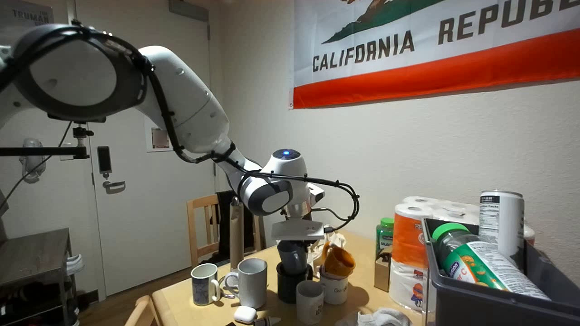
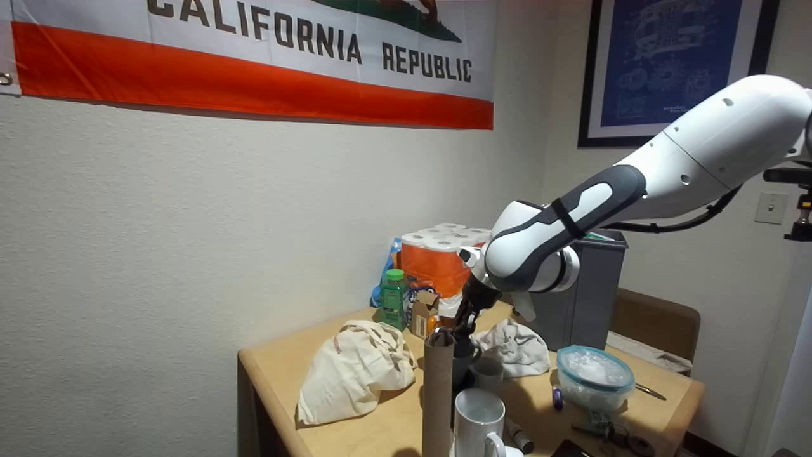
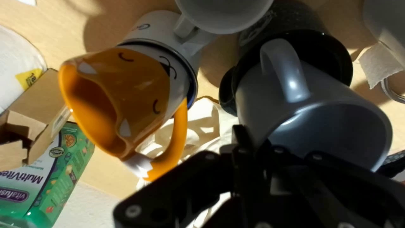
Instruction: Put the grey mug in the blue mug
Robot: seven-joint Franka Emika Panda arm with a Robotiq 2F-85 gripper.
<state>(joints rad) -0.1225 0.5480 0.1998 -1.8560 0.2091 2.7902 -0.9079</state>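
Note:
The grey mug (image 3: 272, 91) is a blue-grey mug with a handle, seen in the wrist view with its open mouth toward the camera. Its base end sits inside the mouth of the dark navy blue mug (image 3: 335, 60). In an exterior view the grey mug (image 1: 292, 257) stands above the blue mug (image 1: 292, 287), its lower end within the rim, a little tilted. Whether it rests on the bottom is hidden. My gripper (image 3: 254, 141) is shut on the grey mug's wall at the rim, one finger inside and one outside. The gripper (image 2: 466, 327) also shows in an exterior view.
An orange fox mug (image 3: 126, 98) sits in a white Google mug (image 1: 335, 290) beside the blue mug. A white mug (image 1: 310, 304) stands in front and a tall pale mug (image 1: 252, 283) beside. A cardboard tube (image 2: 438, 393) and cloth bag (image 2: 358, 374) stand close by.

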